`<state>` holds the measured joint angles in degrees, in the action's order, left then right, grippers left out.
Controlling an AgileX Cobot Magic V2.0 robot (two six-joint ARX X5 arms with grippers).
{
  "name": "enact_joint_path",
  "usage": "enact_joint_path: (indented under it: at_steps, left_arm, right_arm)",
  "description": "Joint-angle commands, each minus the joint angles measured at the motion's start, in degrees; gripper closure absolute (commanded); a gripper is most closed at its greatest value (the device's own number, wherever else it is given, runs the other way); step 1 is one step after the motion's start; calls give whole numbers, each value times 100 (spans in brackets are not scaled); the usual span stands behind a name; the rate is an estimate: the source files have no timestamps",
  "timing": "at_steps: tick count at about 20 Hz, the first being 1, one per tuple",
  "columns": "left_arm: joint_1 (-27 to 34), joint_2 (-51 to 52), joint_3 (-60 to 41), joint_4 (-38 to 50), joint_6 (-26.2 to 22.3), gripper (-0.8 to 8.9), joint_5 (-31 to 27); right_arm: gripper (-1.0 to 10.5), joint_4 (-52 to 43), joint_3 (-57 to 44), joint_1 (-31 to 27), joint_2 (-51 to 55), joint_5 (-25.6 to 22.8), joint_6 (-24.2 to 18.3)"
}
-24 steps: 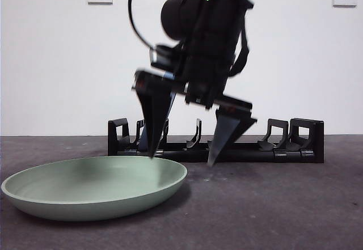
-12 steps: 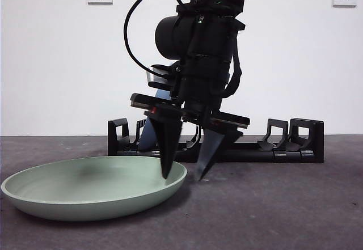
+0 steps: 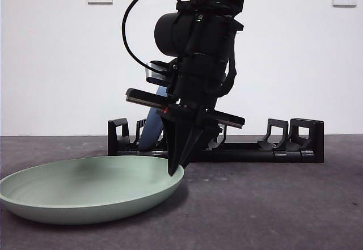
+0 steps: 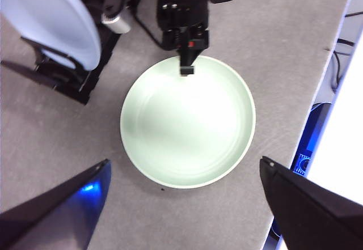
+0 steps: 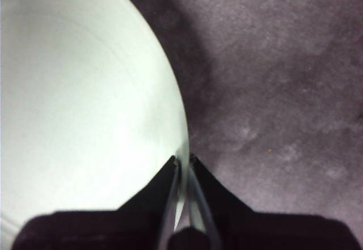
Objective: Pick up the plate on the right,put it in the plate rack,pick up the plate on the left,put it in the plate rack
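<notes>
Where a moment ago its jaws stood spread, one inside the rim and one outside, the right gripper (image 3: pixel 174 168) has now pressed them together on the rim of the green plate (image 3: pixel 91 189), low in the centre of the front view. The plate's near edge looks slightly tipped. Behind it the black plate rack (image 3: pixel 283 142) spans the middle, a pale blue plate (image 4: pixel 48 20) standing in it. The left gripper (image 4: pixel 181 204) hangs high above, jaws spread wide, holding nothing.
</notes>
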<state>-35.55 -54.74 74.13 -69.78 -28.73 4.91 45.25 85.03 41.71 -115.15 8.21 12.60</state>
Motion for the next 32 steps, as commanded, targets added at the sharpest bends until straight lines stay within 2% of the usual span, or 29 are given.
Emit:
enact_joint_path:
  at_steps: [1, 5, 10, 17, 22, 28, 29, 32]
  left_arm:
    - [-168, -4, -55, 13, -208, 368, -9]
    - [-514, -61, -55, 9, -404, 369, -155]
    - [-1062, -238, -55, 0, -570, 369, -719]
    - [-2013, -610, -55, 22, -890, 369, -1598]
    - [-2865, -1110, -55, 321, -1357, 369, -3202]
    - [-2927, -1408, -55, 564, -1440, 379, -3346]
    - [-2927, -1429, -52, 586, -1499, 403, -3351]
    - [-2927, -1458, -55, 586, -1497, 741, -3499]
  right_arm:
    - [956, 236, 20, -7, 11, -70, -72]
    - [957, 472, 109, -74, 315, -68, -109]
    - [958, 881, 358, -256, 914, 7, -127]
    - [958, 1849, 1235, -514, 1502, 105, -240]
    - [958, 2848, 2179, -608, 1550, 249, -424]
    - [958, 3335, 2800, -612, 1554, 525, -422]
    - [958, 3335, 2828, -612, 1569, 616, -420]
    - [958, 3342, 2839, -612, 1569, 745, -398]
